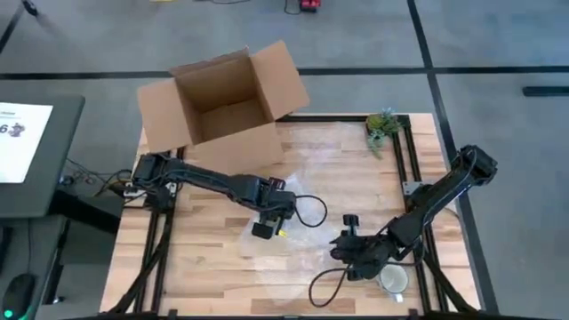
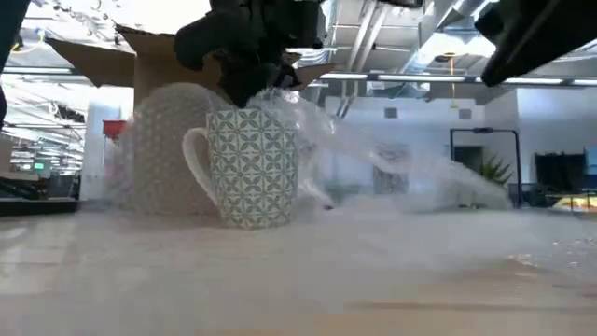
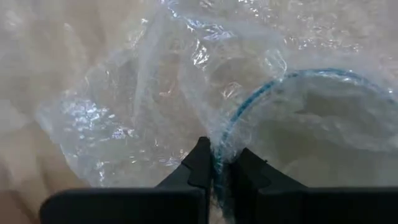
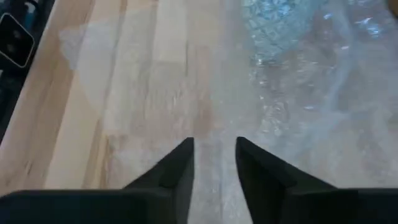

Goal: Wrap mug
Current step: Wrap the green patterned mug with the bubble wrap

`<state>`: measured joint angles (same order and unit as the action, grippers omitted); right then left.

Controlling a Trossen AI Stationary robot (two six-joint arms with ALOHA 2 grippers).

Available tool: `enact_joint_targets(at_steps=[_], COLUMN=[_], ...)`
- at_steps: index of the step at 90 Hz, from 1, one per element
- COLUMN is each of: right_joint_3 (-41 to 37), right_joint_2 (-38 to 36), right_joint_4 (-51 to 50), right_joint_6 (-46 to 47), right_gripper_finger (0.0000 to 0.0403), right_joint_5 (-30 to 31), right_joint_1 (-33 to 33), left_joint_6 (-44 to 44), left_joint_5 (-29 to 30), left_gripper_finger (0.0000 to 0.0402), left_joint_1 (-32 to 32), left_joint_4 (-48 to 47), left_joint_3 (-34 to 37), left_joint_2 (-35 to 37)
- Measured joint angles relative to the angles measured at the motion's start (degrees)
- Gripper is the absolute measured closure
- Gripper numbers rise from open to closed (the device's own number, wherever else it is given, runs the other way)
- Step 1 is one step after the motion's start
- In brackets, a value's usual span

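An open-plan hall with ceiling lights lies beyond the pale wooden counter point(image 1: 204, 249), where an open brown cardboard box point(image 1: 222, 102) stands at the far left.

Wrapping looks barely begun. The white ceramic mug with a green geometric pattern point(image 2: 252, 168) stands upright near the counter's middle, its near side bare. The clear plastic bubble wrap sheet point(image 2: 410, 173) lies draped over its rim and trails off to the right.

The left gripper point(image 3: 217, 149) sits over the mug, jaws clamped on the sheet at the rim. The right gripper point(image 4: 214, 146) hovers nearer and to the right, jaws apart and holding nothing.

Drawing the wrap around the body and closing it remain.
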<state>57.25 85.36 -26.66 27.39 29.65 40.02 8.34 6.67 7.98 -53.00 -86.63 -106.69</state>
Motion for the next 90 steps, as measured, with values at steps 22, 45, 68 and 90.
enact_joint_targets(at_steps=[22,45,68,90], right_joint_3=[1.7,1.6,1.6,1.6], right_joint_2=[0.2,5.2,13.1,19.6], right_joint_4=[1.3,2.5,5.1,6.7], right_joint_6=[-0.8,-1.0,-3.3,-2.9], right_gripper_finger=[0.0219,0.0189,0.0186,0.0186], right_joint_5=[0.1,0.1,1.4,3.3], right_joint_1=[-1.3,-4.5,-7.4,-8.8], left_joint_6=[-1.0,-1.9,-2.4,-6.9], left_joint_5=[-0.4,-1.7,-1.9,-3.6], left_gripper_finger=[0.0335,0.0247,0.0237,0.0237], left_joint_1=[-0.2,-0.4,-0.4,1.2], left_joint_4=[0.3,-2.2,-8.6,-21.5], left_joint_3=[0.0,-1.8,-8.9,-15.6], left_joint_2=[0.0,0.1,0.2,0.3])
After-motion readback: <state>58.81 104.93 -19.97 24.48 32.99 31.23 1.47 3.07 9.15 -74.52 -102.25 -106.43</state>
